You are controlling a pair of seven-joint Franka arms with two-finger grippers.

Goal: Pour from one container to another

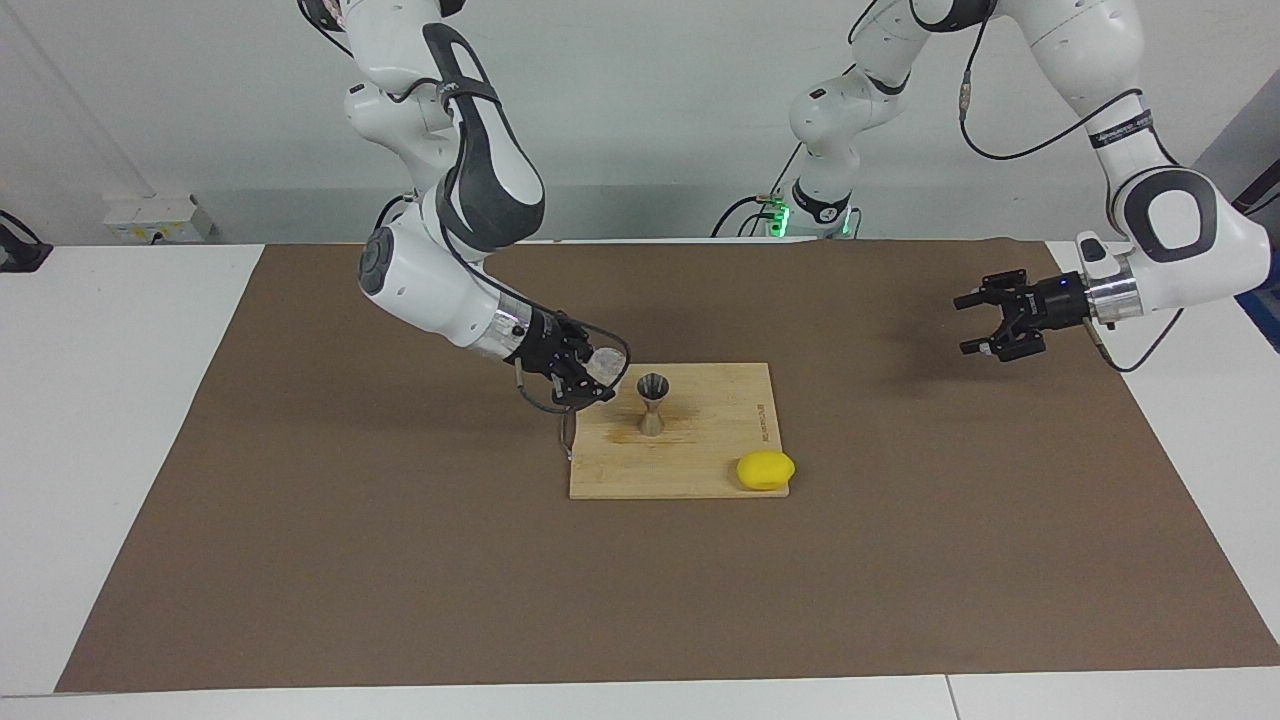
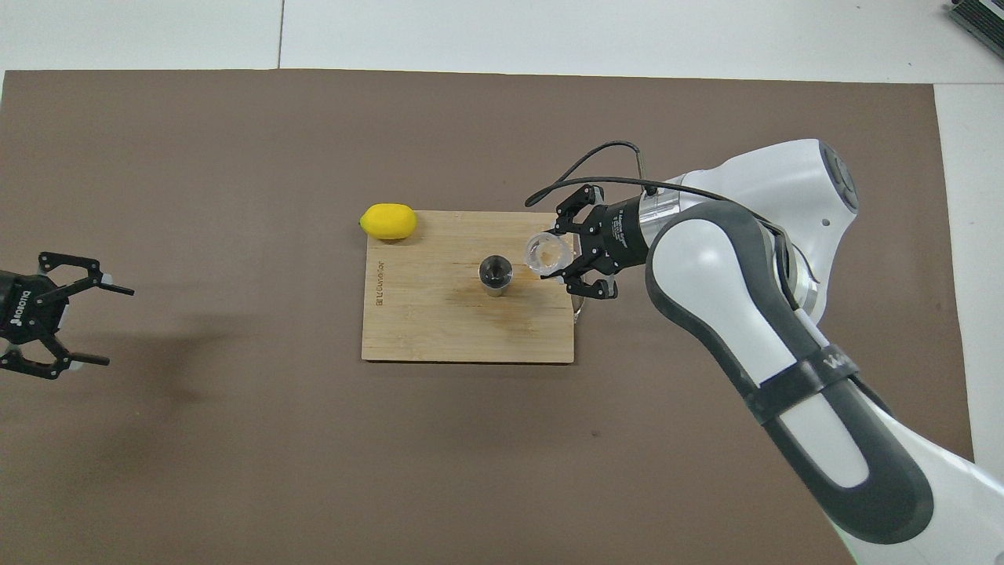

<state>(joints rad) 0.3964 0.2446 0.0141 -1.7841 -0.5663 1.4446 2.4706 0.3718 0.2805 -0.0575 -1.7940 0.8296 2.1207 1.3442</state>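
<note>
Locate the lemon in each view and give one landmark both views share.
Facing view: the lemon lies low, just past centre, at a corner of the wooden board.
Overhead view: it sits above centre at the board's corner farthest from the robots.
Shared landmark: the metal jigger standing on the board.

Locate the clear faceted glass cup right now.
The small clear faceted glass cup is held tipped in the right gripper, above the wooden cutting board's edge toward the right arm's end, beside the upright silver hourglass-shaped metal jigger.

Illegible printed mark, perhaps a brand, on wooden board (image 2: 408,314)
</note>
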